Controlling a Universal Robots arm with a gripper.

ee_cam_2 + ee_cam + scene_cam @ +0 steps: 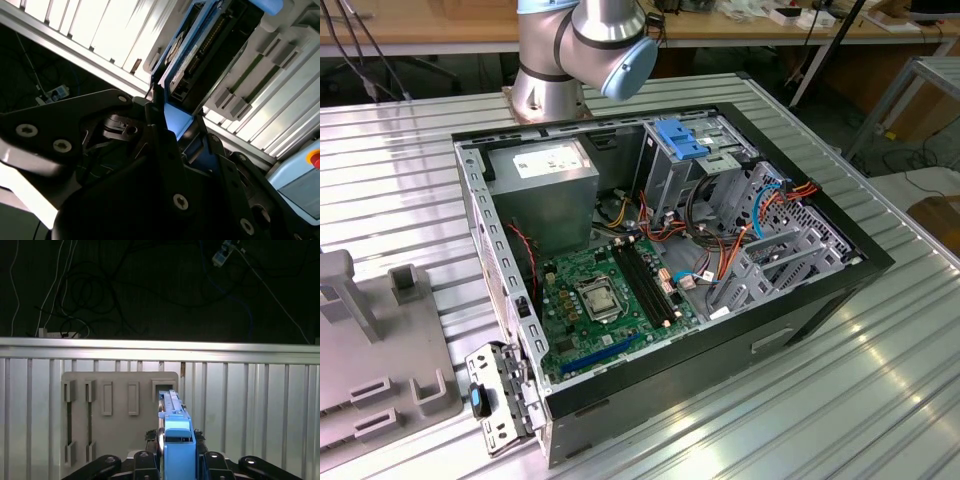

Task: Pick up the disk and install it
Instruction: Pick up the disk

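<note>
Exterior view: I see open computer case (810,305) on desk (880,400), orange cables (723,262) crowding drive cage (720,185). Second wrist view: gripper (176,125) clenched on disk (192,55), grey holder (260,60) just behind. First wrist view: disk edge-on over holder slots.

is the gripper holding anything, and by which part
The gripper holds the disk by its blue carrier end, pinched from both sides.

Grips with the claw (178,446) closed on the disk (173,407), one black finger (151,460) pressed to each side of its blue rail in both wrist views. Bends the arm (582,45) at a blue-capped joint above its silver base in the exterior view.
</note>
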